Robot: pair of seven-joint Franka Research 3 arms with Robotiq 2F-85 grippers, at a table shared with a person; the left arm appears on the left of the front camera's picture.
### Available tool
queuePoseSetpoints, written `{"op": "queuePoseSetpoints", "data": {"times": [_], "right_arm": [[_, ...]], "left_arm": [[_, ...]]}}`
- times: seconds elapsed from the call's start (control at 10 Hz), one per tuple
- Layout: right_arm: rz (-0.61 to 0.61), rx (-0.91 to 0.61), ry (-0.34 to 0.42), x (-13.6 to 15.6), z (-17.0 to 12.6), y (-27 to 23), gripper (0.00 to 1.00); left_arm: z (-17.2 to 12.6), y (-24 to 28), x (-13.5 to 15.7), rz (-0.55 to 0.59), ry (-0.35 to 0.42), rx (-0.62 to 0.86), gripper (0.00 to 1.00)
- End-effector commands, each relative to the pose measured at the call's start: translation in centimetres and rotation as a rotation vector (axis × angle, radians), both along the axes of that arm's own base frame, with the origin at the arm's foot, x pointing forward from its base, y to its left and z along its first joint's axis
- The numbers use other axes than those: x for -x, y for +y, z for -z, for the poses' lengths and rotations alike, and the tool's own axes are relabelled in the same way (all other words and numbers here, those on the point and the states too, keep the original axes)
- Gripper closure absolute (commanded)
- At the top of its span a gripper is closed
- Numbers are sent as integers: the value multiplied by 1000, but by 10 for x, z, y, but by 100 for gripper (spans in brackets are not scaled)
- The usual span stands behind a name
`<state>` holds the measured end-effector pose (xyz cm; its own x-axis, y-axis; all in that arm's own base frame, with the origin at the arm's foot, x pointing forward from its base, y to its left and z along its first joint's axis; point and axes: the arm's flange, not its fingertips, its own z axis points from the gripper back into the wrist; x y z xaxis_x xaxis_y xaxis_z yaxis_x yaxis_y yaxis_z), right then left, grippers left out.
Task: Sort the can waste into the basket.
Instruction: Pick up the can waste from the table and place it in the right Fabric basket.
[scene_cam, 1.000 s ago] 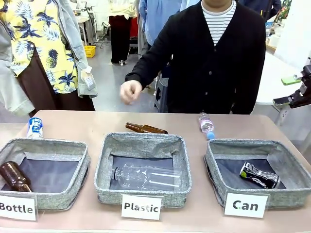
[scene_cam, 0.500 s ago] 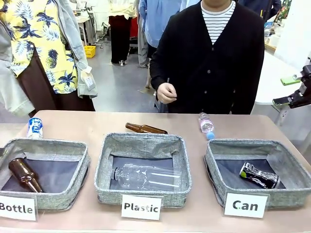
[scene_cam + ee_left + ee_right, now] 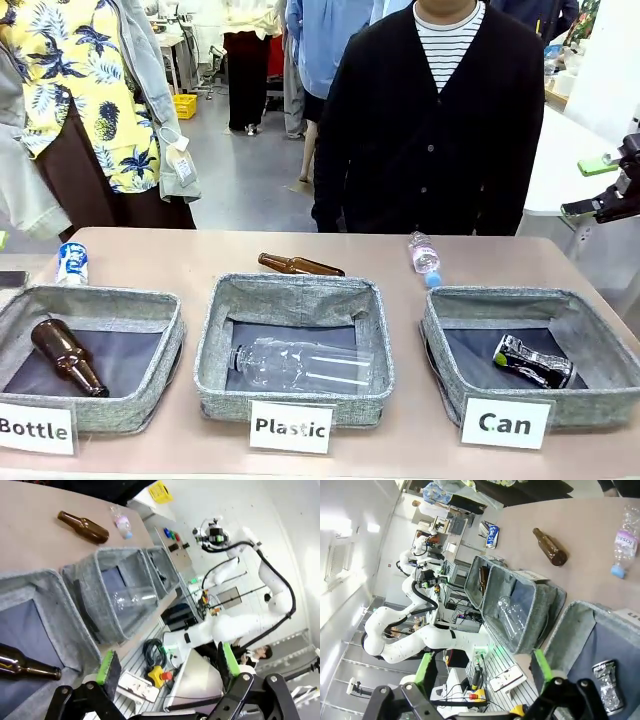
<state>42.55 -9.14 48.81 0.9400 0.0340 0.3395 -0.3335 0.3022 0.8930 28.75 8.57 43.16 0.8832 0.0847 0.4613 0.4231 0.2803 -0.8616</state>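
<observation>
the crushed black and silver can point(image 3: 533, 361) is seen lying on the dark floor of the grey woven basket point(image 3: 500, 300) at the near right, the one fronted by the card reading "can" point(image 3: 505, 422). the blue and white can point(image 3: 72, 262) is found on the table point(image 3: 200, 250) at the far left, just beyond the far rim of the "bottle" bin point(image 3: 100, 297) and well apart from its basket. half of the sorting is therefore judged done, and the step in hand is taken to be the fetching of this second can.

the left gripper point(image 3: 169, 666) is shown with its jaws spread wide and nothing between the green pads. the right gripper point(image 3: 482, 670) is likewise spread and empty. neither can is touched by either.

for the next move, a reach to the far left past the "bottle" bin is called for, most likely by the left arm, which is judged the nearer. the pads would have to be closed across the can's round body, and the can carried right over the "plastic" bin point(image 3: 295, 290) to the basket. the brown glass bottle point(image 3: 300, 265) and the small plastic bottle point(image 3: 425, 254) at the far middle are to be left alone.
</observation>
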Motion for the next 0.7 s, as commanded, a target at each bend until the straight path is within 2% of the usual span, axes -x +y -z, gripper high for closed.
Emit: {"op": "queuePoseSetpoints", "data": {"times": [0.0, 0.6], "right_arm": [[-7, 8, -18, 1, 0, -2, 0], [-7, 8, -18, 1, 0, -2, 0]], "left_arm": [[-4, -2, 8, 38, 2, -8, 0], [-3, -3, 4, 32, -1, -6, 0]]}}
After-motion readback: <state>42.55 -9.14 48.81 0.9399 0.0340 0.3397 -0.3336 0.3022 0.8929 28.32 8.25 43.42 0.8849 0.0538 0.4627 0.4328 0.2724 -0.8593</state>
